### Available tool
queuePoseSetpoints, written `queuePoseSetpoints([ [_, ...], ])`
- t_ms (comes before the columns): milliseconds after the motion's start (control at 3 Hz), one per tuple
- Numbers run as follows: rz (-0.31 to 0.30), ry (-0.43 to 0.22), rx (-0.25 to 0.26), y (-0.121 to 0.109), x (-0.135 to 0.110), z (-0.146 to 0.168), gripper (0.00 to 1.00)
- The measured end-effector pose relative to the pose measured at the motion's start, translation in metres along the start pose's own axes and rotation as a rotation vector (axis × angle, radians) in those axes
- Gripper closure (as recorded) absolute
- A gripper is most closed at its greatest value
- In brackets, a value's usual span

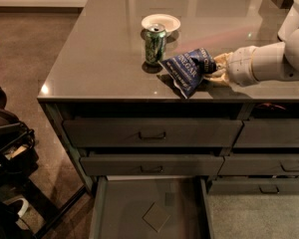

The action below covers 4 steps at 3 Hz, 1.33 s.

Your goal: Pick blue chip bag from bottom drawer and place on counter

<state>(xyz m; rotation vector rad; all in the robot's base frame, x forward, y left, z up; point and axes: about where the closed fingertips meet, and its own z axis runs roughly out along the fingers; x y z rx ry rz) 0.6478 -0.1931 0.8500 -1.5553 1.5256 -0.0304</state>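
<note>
The blue chip bag (187, 69) lies tilted on the counter (99, 59), just right of the green can (155, 44). The gripper (213, 66) reaches in from the right on its white arm and is opening at the bag's right end, low at the counter surface. The bottom drawer (152, 210) stands pulled open below, with a flat grey floor and a small square patch (156, 215); nothing else lies in it.
A white bowl (161, 22) sits behind the can. Two closed drawers with bar handles (152, 133) are above the open one, more drawers to the right. Dark equipment (7, 148) stands on the floor at left.
</note>
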Motion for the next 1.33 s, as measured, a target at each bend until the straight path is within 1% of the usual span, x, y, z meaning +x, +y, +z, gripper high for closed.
queuePoseSetpoints([
  [667,0.000,0.000,0.000,0.0000,0.0000,0.0001,0.18],
  [1000,0.000,0.000,0.000,0.0001,-0.0001,0.0001,0.00],
  [1333,0.000,0.000,0.000,0.0001,-0.0001,0.0001,0.00],
])
